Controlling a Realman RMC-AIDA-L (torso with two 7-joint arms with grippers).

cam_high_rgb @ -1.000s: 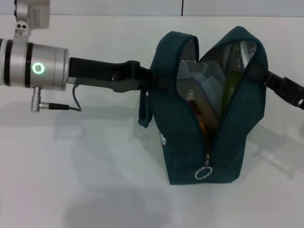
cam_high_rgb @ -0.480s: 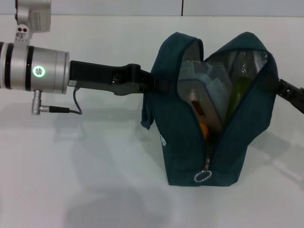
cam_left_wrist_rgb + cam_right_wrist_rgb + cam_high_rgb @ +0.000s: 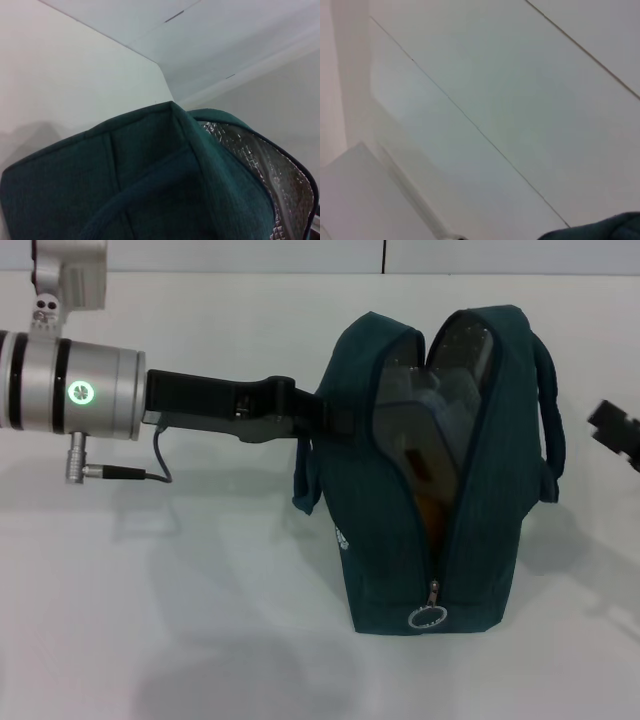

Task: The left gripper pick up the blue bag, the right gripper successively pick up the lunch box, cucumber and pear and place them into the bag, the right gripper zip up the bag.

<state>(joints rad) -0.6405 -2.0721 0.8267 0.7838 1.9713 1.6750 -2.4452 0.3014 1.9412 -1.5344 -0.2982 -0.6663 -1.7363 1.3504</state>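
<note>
Teal blue bag unzipped, left end effector at side

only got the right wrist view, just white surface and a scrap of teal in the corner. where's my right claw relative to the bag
Observer: The right claw is off to the right of the bag, apart from it.
Operator: is the zip done
Observer: No. The zipper pull sits low at the bag's near end, and the top gapes open.
Operator: anything inside
Observer: The lunch box shows through the opening. I cannot make out the rest.
Operator: and the left arm
Observer: The left claw is at the bag's left side, near the top. The bag stands upright on the table.
</note>
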